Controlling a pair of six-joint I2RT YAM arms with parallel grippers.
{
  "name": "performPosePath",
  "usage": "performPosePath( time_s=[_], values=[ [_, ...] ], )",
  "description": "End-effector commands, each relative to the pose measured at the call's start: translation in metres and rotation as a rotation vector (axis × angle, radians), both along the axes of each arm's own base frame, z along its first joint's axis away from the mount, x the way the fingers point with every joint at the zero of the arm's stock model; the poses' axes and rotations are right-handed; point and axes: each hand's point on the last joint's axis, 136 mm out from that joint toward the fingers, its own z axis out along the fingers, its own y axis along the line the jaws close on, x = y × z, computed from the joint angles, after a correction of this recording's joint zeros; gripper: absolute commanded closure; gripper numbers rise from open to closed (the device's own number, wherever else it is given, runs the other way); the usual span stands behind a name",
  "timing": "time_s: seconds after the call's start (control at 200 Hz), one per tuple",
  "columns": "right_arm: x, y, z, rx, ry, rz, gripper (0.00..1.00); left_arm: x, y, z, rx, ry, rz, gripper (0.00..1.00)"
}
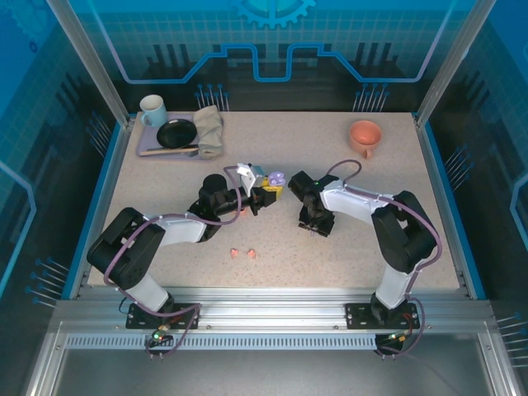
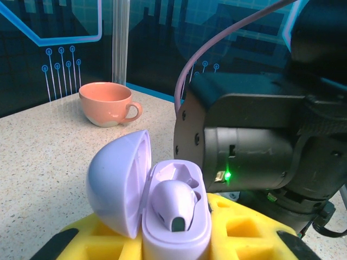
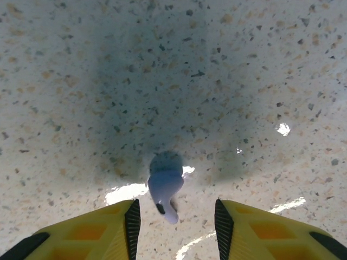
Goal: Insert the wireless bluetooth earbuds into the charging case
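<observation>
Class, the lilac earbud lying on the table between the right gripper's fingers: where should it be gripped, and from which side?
Likely from straight above, the right gripper closing its fingers on the two flanks of the lilac earbud at its rounded head: it lies flat on the table, stem pointing back between them.

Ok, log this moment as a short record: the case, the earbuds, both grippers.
left gripper: shut on the lilac case
lilac case: lid open, seated earbud in one socket, other socket empty
right gripper: open, pointing down at the table
loose earbud: lilac, lying on the table between the right fingers, clear of both
salmon earbuds: two, on the table near the front edge, away from both grippers
</observation>
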Motion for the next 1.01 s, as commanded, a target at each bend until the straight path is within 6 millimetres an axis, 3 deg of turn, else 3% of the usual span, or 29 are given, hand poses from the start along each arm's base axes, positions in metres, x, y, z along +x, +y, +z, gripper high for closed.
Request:
performPosePath(
  time_s=[0.0,1.0],
  values=[
    [0.003,-0.003,-0.002,-0.008,0.014,-0.050,0.57,0.002,-0.001,0.027,-0.047,-0.071,-0.011,1.00],
    [0.016,-0.015,-0.029,-0.030,0.030,-0.109,0.67,0.002,-0.002,0.021,-0.049,-0.055,-0.015,1.00]
  ],
)
